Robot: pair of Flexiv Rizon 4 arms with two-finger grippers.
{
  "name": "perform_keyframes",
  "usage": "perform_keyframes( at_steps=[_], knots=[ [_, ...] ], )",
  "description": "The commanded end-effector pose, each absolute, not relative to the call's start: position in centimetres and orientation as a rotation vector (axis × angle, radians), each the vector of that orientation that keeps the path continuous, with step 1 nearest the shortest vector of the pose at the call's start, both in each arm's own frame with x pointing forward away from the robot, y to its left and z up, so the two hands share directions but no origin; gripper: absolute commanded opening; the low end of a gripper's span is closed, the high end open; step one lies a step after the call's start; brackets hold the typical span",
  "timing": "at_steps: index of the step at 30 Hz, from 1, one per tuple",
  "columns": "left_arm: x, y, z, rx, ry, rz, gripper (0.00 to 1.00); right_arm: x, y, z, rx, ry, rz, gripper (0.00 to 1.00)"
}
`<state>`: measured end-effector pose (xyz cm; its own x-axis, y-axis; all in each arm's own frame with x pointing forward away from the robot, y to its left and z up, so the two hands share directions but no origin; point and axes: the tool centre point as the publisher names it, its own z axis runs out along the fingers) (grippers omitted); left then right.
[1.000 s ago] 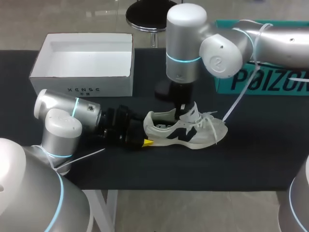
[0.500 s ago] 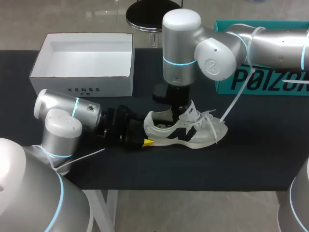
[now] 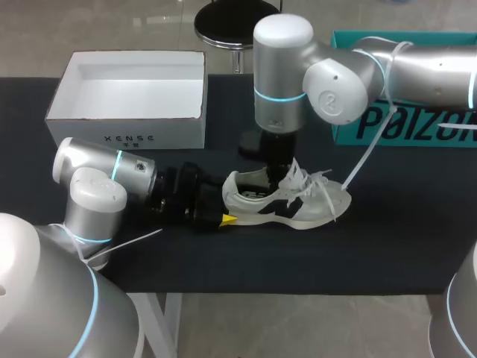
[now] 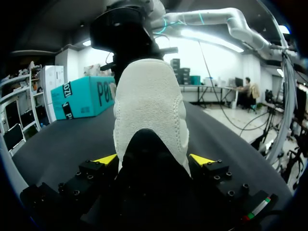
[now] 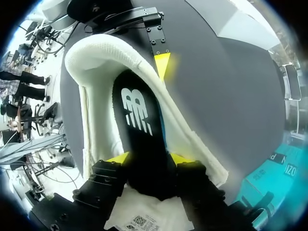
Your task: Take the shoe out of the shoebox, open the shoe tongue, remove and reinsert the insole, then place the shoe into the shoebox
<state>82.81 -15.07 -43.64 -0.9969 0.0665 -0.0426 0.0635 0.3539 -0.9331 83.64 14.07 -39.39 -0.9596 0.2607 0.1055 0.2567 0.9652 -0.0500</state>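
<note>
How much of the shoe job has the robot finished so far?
Done: the shoe lies on the table, out of the white shoebox, its tongue folded back. In hand: the left gripper clamps the heel while the right gripper is part open around the black insole, which lies partly inside the shoe; coming out or going back, I cannot tell. Left: seating the insole and boxing the shoe.

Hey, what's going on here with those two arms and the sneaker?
The left gripper clamps the heel of the white shoe, which lies on the dark table, outside the empty white shoebox. The right gripper reaches down into the shoe's opening, part open around the black insole, which sits largely inside the shoe.
</note>
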Motion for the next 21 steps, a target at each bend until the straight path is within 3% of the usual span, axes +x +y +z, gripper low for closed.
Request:
perform_keyframes(
  at_steps=[1,7,11,12,15,16,17,21],
  knots=[
    [82.7,-15.1,-43.9,-0.125,-2.586,1.776,0.0,83.9,14.4,-41.3,-0.388,-2.986,0.056,0.54],
    [82.7,-15.1,-43.9,-0.125,-2.586,1.776,0.0,83.1,14.9,-44.6,-0.393,-2.95,0.045,0.58],
    [82.7,-15.1,-43.9,-0.125,-2.586,1.776,0.0,82.4,15.5,-46.7,-0.399,-2.935,0.032,0.7],
    [82.7,-15.1,-43.9,-0.125,-2.586,1.776,0.0,82.2,15.9,-47.0,-0.397,-2.934,0.028,0.67],
    [82.7,-15.1,-43.9,-0.125,-2.586,1.776,0.0,81.7,16.5,-47.9,-0.395,-2.938,0.034,0.38],
    [82.7,-15.1,-43.9,-0.125,-2.586,1.776,0.0,81.5,16.7,-48.1,-0.397,-2.939,0.036,0.09],
    [82.7,-15.1,-43.9,-0.125,-2.586,1.776,0.0,81.2,16.9,-48.3,-0.403,-2.941,0.035,0.0],
    [82.7,-15.1,-43.9,-0.125,-2.586,1.776,0.0,80.5,17.0,-48.5,-0.43,-2.94,0.035,0.0]
  ],
)
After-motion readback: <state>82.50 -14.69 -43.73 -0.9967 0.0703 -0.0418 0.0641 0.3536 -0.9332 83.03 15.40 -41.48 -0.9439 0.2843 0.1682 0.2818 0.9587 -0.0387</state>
